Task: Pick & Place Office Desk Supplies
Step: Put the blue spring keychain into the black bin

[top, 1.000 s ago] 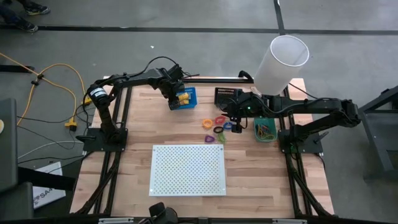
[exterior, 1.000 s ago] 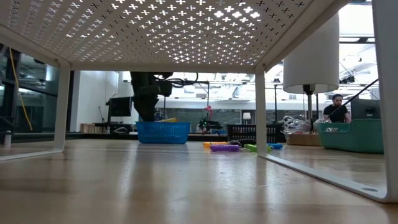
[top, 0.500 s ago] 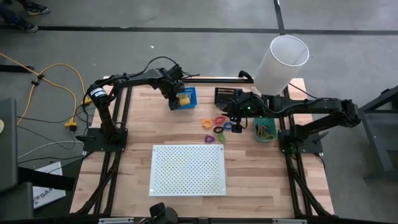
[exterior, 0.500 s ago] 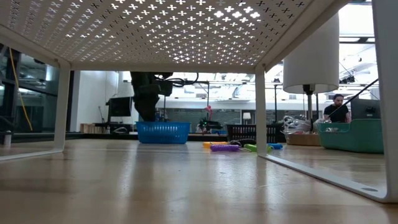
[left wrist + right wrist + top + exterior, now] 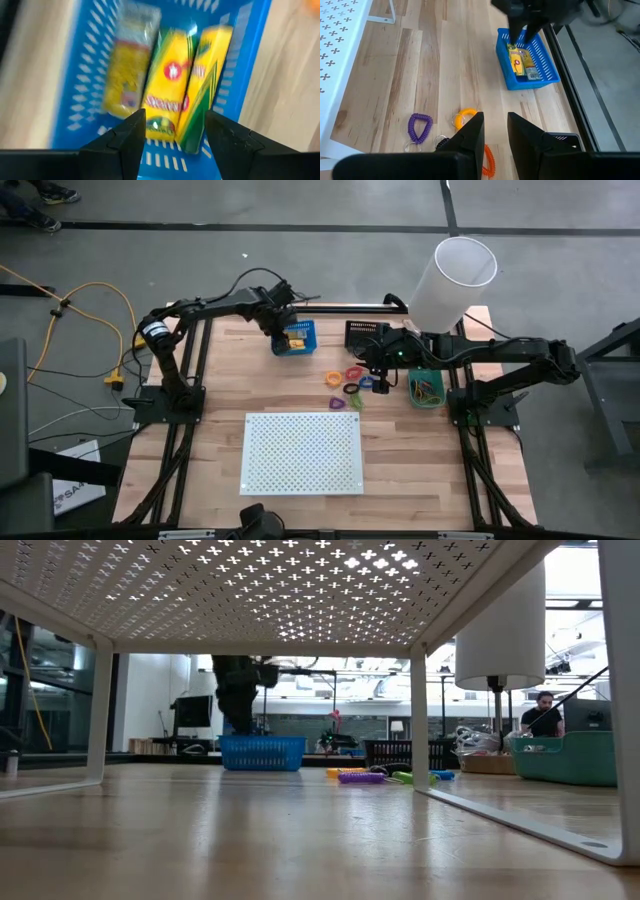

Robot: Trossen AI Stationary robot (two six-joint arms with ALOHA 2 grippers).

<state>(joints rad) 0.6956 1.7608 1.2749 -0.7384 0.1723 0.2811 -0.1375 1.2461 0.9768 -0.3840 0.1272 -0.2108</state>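
Left gripper (image 5: pixel 283 332): hung over the small blue slotted plastic bin (image 5: pixel 301 340) at the table's far left-centre; fingers (image 5: pixel 127 137) spread apart, released, nothing between them.
Packets: three yellow-orange rectangular packets (image 5: pixel 167 87) lay side by side inside the blue bin, seen straight below the left gripper in the left wrist view; none touched by the fingers.
Right gripper (image 5: pixel 381 375): well above the wooden table (image 5: pixel 220 380) at the loop cluster, between the black slotted bin (image 5: pixel 362 336) and the green slotted bin (image 5: pixel 426 388); fingers (image 5: pixel 470 132) narrowly parted, cannot tell whether anything was grasped.
Loops: bright coiled plastic loops scattered on the wood just beside the right gripper; an orange loop (image 5: pixel 465 116) and a purple loop (image 5: pixel 419 126) showed in the right wrist view, more orange coil (image 5: pixel 489 160) near the fingers.
Rubber bands: thin coloured rubber bands (image 5: pixel 426 387) sat in the green bin.
White board: large white perforated board (image 5: pixel 302 452) stood on legs at the table's near centre, well apart from both grippers.
Lamp: white cylindrical shade (image 5: pixel 452 280) at far right, above the right arm.
Background: a person (image 5: pixel 541 712) seated far off in the low view.
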